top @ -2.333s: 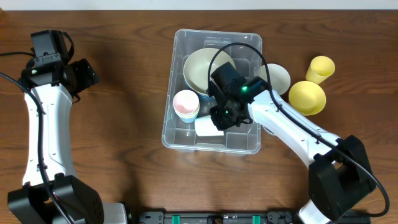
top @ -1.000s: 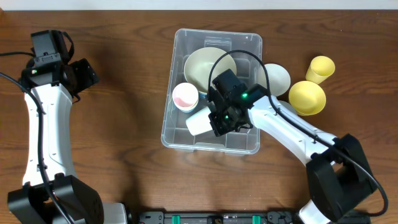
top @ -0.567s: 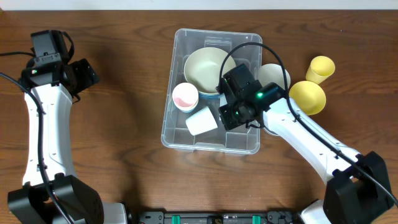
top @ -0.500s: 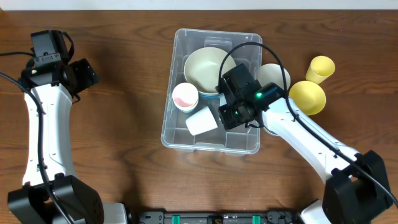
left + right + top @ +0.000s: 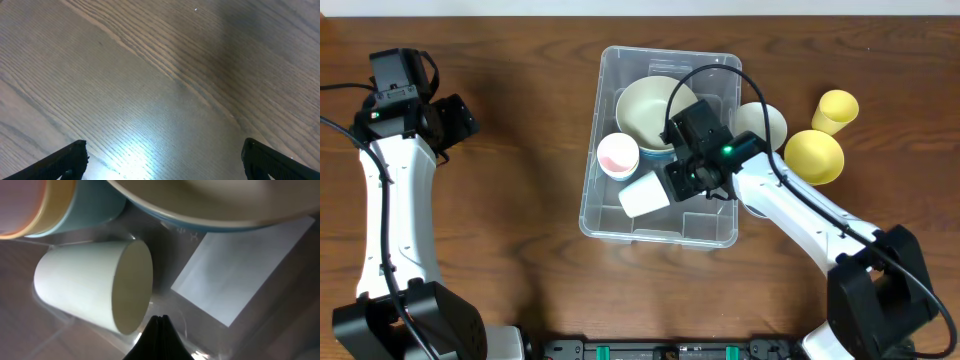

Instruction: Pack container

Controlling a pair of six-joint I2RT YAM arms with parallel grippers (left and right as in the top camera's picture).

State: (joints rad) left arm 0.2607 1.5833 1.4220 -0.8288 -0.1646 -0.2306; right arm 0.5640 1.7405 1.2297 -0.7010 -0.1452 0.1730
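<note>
1. We locate the container point(image 5: 610, 222) at the middle of the table point(image 5: 520, 250). It holds a big cream bowl point(image 5: 645, 108), a stack of cups point(image 5: 618, 157) and a white cup point(image 5: 642, 195) lying on its side.
2. We confirm the tool state. The right gripper point(image 5: 159, 322) hangs inside the container with its jaws pressed together and nothing between them, just beside the white cup's mouth and near the label point(image 5: 240, 275). The left gripper point(image 5: 162, 159) is spread wide and empty over bare table, well apart from the container.
3. We judge the step in hand to be working on the white cup inside the container. A pale bowl point(image 5: 767, 120), a yellow bowl point(image 5: 815, 157) and a yellow cup point(image 5: 836, 108) sit outside, to its right.
4. We keep the right gripper low inside the container and move it left to the white cup. A sideways move at this height risks rolling the white cup or catching the wall.
5. We open the jaws inside the container, by the white cup.
6. We take the white cup first, as it lies nearest. The arm hides whether the pale bowl touches the wall, so we then approach it from above and pinch its far rim.
7. We place it on the bare floor, not on the tipped cup.
</note>
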